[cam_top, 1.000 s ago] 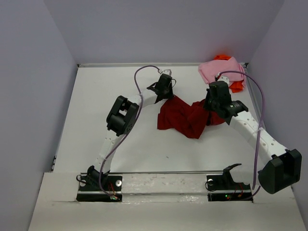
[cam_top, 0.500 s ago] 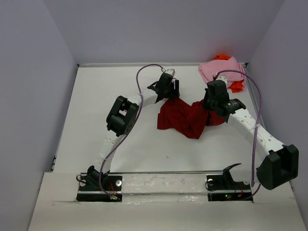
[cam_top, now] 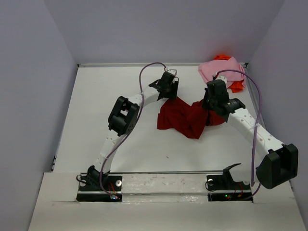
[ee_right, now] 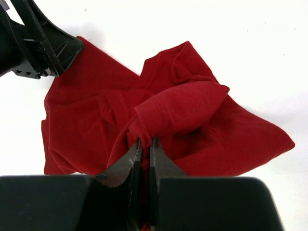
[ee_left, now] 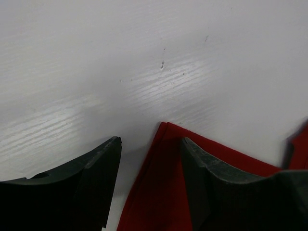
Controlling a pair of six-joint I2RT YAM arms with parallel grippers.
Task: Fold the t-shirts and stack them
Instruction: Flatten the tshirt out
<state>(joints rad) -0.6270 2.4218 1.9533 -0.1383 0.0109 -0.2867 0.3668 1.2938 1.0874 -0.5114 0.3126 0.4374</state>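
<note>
Between lilac walls (cam_top: pixel 168 29), white table (cam_top: pixel 96 96).

This looks like a robotics lab test cell: a flat white wood-grain table (cam_top: pixel 96 144) boxed in by bare pale lavender walls (cam_top: pixel 29 96). Two white-and-black jointed robot arms (cam_top: pixel 108 144) trailing purple cables (cam_top: pixel 140 84) are bolted by black base plates (cam_top: pixel 98 185) at its near edge.

You have the dark red t-shirt (cam_top: pixel 185 118) lying rumpled in the middle of the table (cam_top: pixel 96 120), and the light pink t-shirt (cam_top: pixel 221 71) bunched atop the bright orange t-shirt (cam_top: pixel 237 87) in its far right corner.
</note>
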